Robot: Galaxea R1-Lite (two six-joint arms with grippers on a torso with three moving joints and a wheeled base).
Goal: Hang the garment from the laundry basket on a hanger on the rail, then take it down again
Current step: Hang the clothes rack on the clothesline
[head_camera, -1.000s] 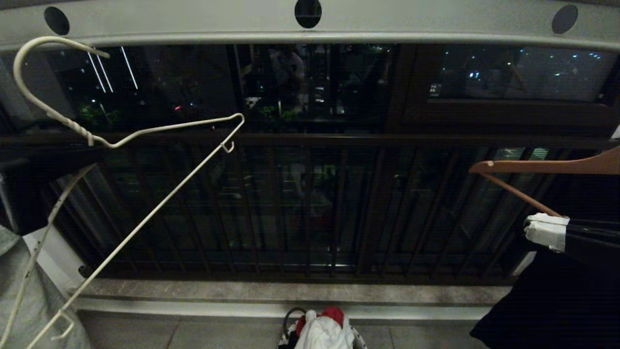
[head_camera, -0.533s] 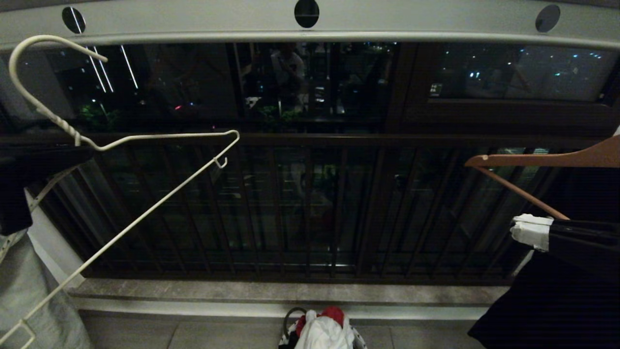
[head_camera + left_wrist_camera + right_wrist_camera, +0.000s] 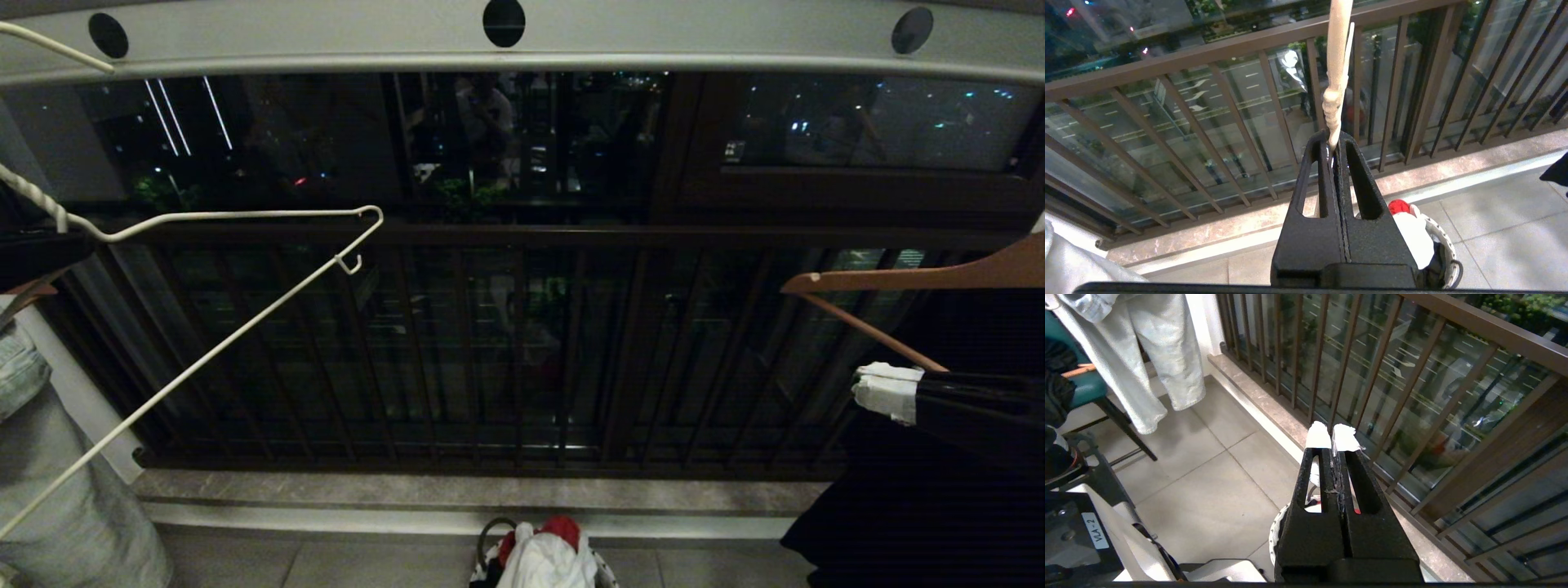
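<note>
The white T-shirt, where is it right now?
The white T-shirt lies in the laundry basket on the floor, bottom centre of the head view, beside a red cloth.

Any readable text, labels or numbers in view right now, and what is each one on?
"VLA-2": a small white label on the robot's dark base, seen in the right wrist view.
The garment in the laundry basket is bunched up, so no print on it shows.
Nothing else bears readable text.
</note>
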